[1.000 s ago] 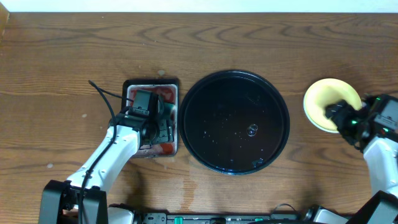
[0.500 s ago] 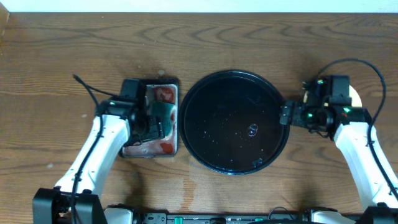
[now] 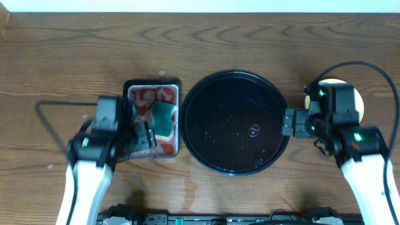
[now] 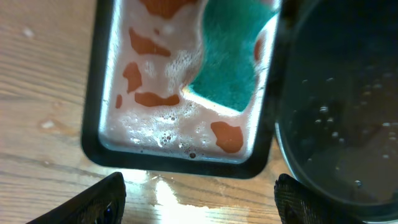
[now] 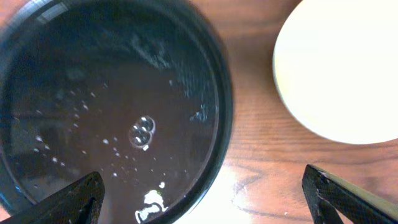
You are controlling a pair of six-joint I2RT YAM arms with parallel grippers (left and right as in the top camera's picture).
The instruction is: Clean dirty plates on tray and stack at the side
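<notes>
The large round black tray sits mid-table, wet, with no plates on it; it also shows in the right wrist view and the left wrist view. A pale yellow plate lies on the table right of the tray, mostly hidden by my right arm; the right wrist view shows it clean. The blue-mint plates are out of view. My right gripper is open and empty above the tray's right rim. My left gripper is open and empty at the small tray's front end.
A small rectangular dark tray of foamy reddish liquid stands just left of the black tray. A green sponge lies in its right half. The wood in front of it is wet.
My left arm has risen and shifted slightly left, uncovering the sponge in the small tray. My right arm has swung from the yellow plate to the black tray's right rim.
</notes>
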